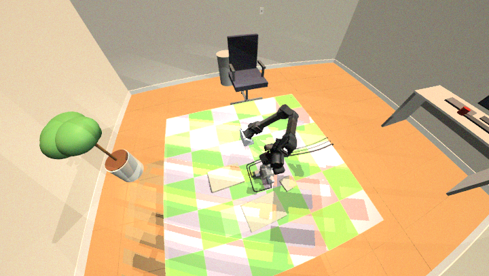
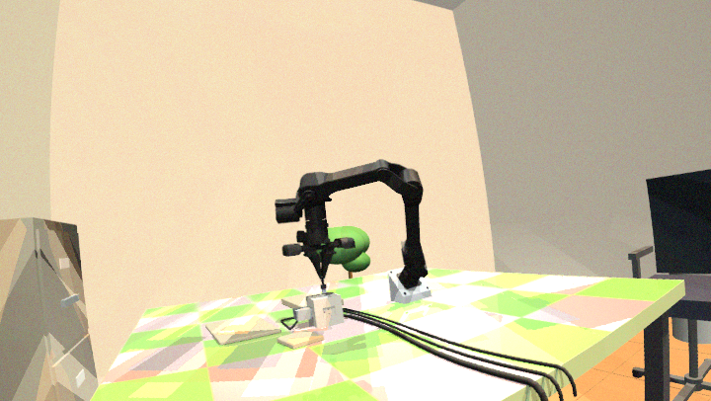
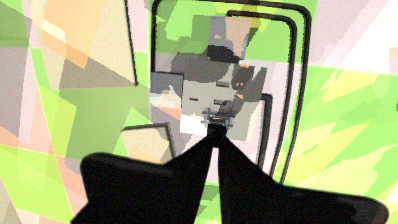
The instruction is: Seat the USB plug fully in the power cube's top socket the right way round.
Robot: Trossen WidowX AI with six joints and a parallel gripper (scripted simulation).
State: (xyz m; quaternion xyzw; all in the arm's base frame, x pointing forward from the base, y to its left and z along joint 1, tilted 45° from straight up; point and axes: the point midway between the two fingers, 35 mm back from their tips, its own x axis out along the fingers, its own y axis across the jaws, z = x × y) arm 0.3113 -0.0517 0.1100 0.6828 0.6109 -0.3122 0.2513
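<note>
The pale power cube stands upright on the checkered table. Its top shows several dark slots in the wrist view. My gripper points straight down over the cube's top, near one edge, and is shut on the USB plug. Only a small metallic part of the plug shows below the fingertips, at the cube's top. The fingertips hide the rest, so its way round and depth in the socket cannot be told. In the top view the arm hides the fingertips.
Grey blocks stick out from the cube's sides. Black cables loop around the cube and run over the table edge. Thin flat pads lie nearby. The arm's base stands behind.
</note>
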